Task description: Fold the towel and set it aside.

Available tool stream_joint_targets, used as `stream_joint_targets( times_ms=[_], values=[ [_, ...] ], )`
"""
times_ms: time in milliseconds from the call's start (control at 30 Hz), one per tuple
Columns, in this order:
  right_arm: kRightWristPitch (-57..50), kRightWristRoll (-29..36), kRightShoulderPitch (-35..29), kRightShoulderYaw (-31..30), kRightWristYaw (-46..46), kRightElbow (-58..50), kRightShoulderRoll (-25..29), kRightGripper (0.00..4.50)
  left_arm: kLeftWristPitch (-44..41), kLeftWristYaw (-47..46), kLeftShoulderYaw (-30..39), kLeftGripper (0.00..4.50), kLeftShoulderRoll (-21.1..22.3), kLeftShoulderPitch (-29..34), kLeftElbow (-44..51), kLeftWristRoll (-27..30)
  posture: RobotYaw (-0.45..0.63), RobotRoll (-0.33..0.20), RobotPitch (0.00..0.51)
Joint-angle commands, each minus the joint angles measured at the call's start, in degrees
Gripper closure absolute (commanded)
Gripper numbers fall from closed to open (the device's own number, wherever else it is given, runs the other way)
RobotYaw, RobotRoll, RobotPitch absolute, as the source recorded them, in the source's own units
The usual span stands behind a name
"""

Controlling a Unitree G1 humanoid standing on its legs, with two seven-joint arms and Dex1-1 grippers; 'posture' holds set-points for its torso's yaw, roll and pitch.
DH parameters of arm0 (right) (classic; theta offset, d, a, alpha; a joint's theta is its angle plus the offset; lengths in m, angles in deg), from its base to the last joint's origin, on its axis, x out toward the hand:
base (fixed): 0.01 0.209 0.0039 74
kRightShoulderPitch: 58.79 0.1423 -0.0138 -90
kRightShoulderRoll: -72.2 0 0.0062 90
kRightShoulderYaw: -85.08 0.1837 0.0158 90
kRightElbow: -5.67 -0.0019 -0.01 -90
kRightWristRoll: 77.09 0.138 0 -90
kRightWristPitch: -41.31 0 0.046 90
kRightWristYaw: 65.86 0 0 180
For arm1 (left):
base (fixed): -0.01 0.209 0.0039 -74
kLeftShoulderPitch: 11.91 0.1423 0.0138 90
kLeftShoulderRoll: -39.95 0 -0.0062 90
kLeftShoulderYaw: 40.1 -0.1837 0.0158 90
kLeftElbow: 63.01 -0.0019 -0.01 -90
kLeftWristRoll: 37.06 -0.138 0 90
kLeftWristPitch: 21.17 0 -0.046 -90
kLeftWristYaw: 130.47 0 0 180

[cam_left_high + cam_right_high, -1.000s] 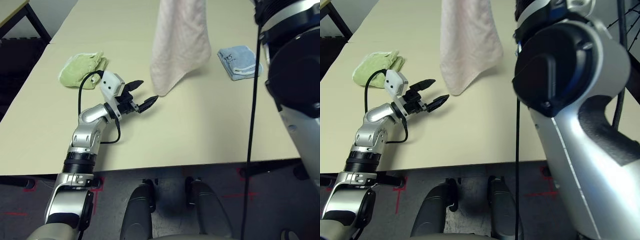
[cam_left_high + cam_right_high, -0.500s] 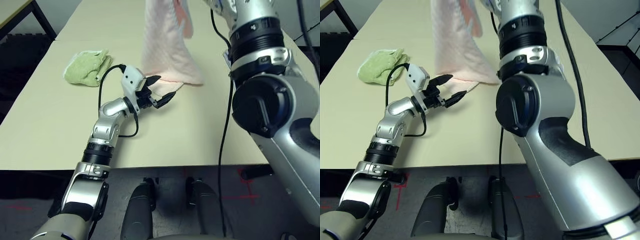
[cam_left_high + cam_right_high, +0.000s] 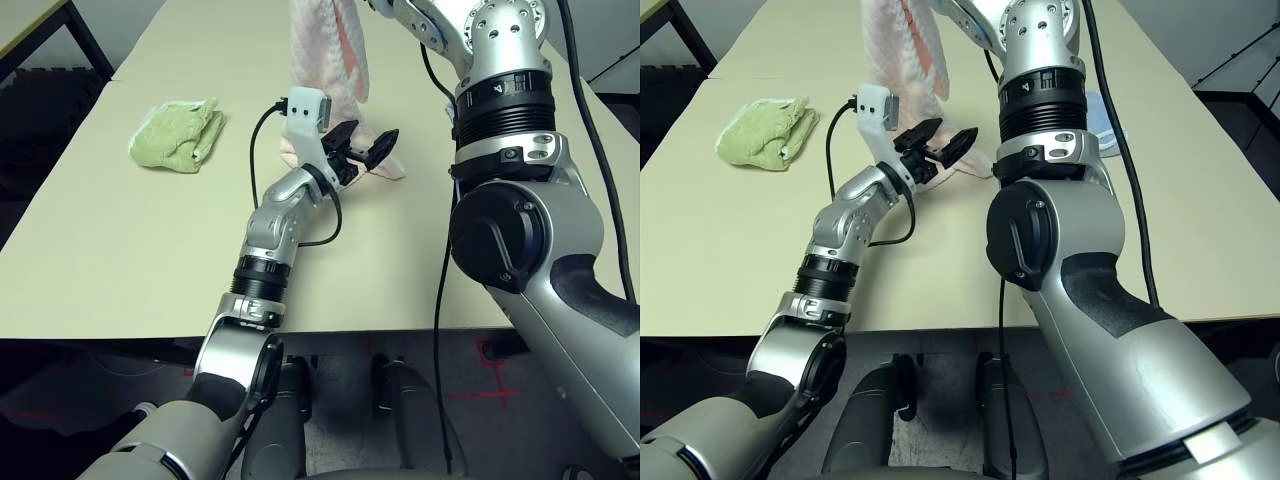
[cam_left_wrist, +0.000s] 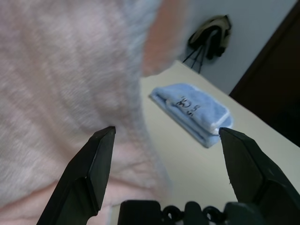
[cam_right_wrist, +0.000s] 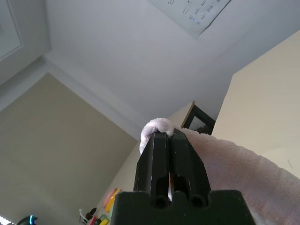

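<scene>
The pale pink towel hangs down from above the table, and its lower end lies bunched on the tabletop. My right gripper is shut on the towel's upper edge, with a tuft of cloth poking out past the tips. The left gripper is open and reaches in low at the towel's lower end. In the left wrist view the towel lies close against one finger, and nothing sits between the two fingers.
A folded light green towel lies at the left of the beige table. A folded light blue towel lies to the right, mostly behind my right arm. A black table frame stands at far left.
My left gripper has moved forward and to the right, up to the towel's lower end, still open. The hanging towel has drawn narrower and shifted. The right gripper has stayed shut.
</scene>
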Motion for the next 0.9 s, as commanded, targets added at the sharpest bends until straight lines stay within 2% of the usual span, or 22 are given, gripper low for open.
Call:
stream_joint_targets(
  times_ms=[33,133,300,433,633,733,900],
  values=[
    [0.15,0.64,0.06,-0.72,0.75,-1.53,-0.33,4.48,-6.28,-6.07,2.35,0.00,-1.57,-1.11,-1.44,1.42,-0.01,0.000,0.192],
    [0.64,0.60,0.21,-0.67,0.73,-1.43,-0.27,4.48,-10.96,-10.35,4.41,0.00,-1.97,-1.78,-0.89,2.25,0.00,0.000,0.195],
    [0.88,0.37,-0.11,-0.80,0.42,-1.02,-0.09,4.48,-11.28,-15.53,7.18,0.00,-4.27,-4.84,-4.21,3.52,0.01,0.000,0.197],
    [1.22,-0.09,-0.38,-1.21,0.27,-0.50,-0.04,4.48,-10.81,-19.16,12.13,0.00,-8.25,-10.16,-7.22,8.72,0.00,0.000,0.197],
    [2.47,-1.16,-0.48,-2.23,-0.37,1.39,0.70,4.48,-13.88,-21.18,12.92,0.00,-9.86,-13.05,-6.19,13.43,0.00,0.000,0.198],
    [3.01,-1.33,-0.08,-2.36,-0.64,2.24,0.84,4.48,-12.88,-24.05,13.13,0.00,-10.66,-13.65,-8.74,13.66,0.00,0.000,0.198],
    [3.39,-1.19,0.75,-2.12,-0.84,2.68,0.68,4.48,-7.20,-28.56,12.31,0.00,-10.50,-14.11,-15.87,10.74,0.00,0.000,0.196]
  ],
)
